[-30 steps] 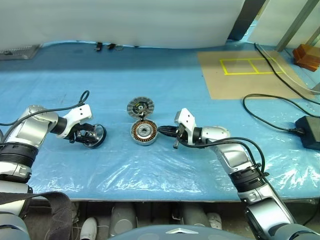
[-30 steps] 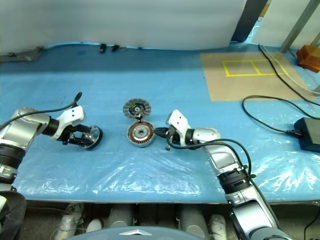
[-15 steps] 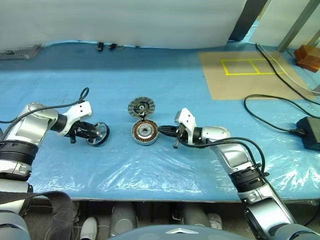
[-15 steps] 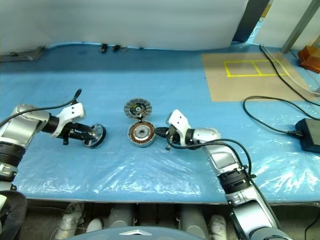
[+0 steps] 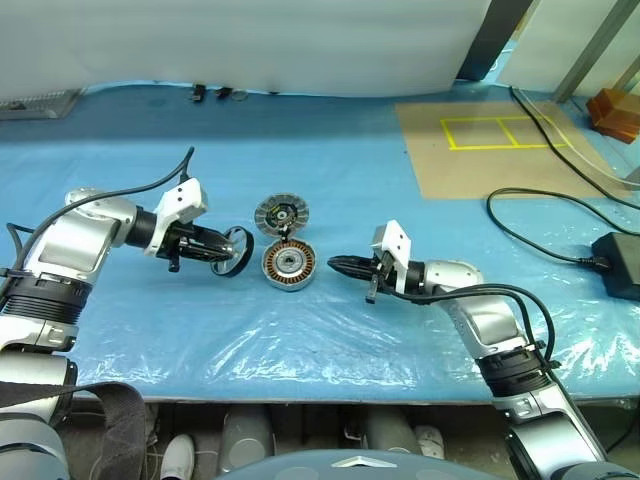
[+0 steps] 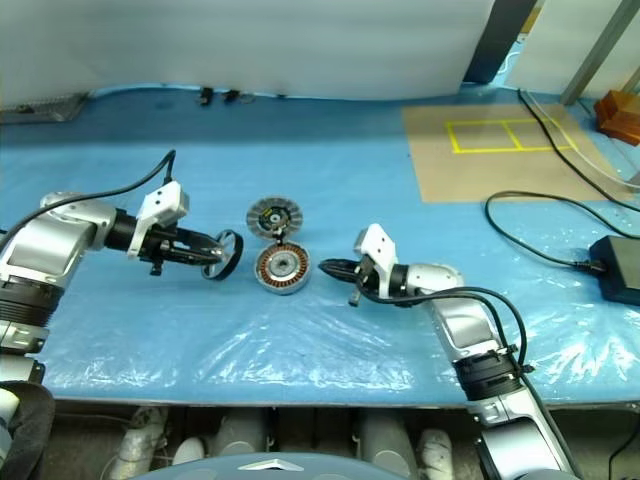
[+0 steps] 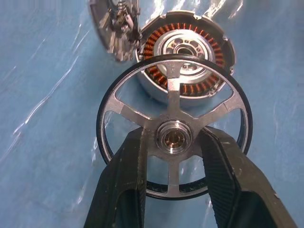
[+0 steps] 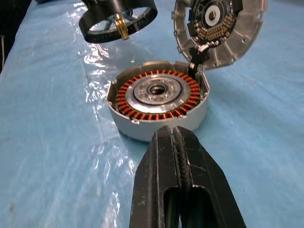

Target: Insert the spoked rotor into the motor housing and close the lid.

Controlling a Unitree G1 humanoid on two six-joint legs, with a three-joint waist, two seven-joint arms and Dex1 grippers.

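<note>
One hinged lid [image 5: 281,213] (open) behind motor housing [image 5: 289,266], cables [image 5: 540,215] far right

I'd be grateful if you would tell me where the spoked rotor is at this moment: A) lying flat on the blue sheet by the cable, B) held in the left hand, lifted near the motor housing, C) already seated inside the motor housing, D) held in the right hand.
B: the left hand grips the spoked rotor at its hub, beside the open motor housing, whose copper windings remain uncovered; the right hand is shut and holds nothing.
</note>
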